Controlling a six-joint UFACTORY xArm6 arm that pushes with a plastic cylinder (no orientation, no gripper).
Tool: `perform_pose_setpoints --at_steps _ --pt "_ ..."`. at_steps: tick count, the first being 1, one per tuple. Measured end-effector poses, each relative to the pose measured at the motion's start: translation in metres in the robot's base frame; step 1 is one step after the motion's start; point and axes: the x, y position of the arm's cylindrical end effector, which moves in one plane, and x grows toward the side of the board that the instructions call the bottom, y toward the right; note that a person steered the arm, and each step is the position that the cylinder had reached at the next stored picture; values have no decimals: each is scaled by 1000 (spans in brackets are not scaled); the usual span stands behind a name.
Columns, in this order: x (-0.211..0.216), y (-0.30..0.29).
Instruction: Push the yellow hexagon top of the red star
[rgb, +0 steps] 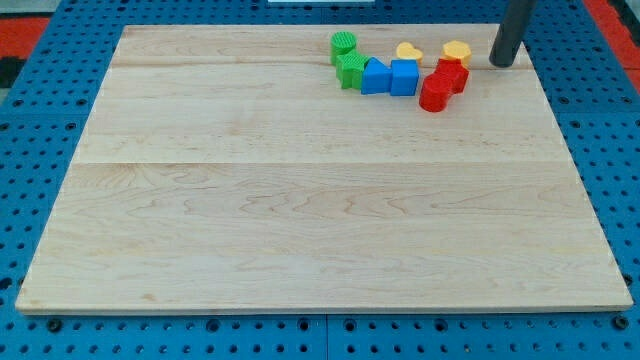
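The yellow hexagon (457, 50) lies near the view's top right, touching the top edge of a red block (452, 74). Another red block, round, (435, 93) sits just below and left of that one. My tip (502, 62) stands on the board just right of the yellow hexagon, a small gap apart. A second yellow block (408, 52) lies left of the hexagon.
Two blue blocks (376, 77) (404, 77) sit side by side left of the red ones. A green cylinder (343, 44) and a green block (350, 69) stand at the row's left end. The wooden board (300, 200) ends close above the cluster.
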Motion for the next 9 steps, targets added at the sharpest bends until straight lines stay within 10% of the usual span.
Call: perform_pose_setpoints --at_steps 9 --pt "-51 -33"
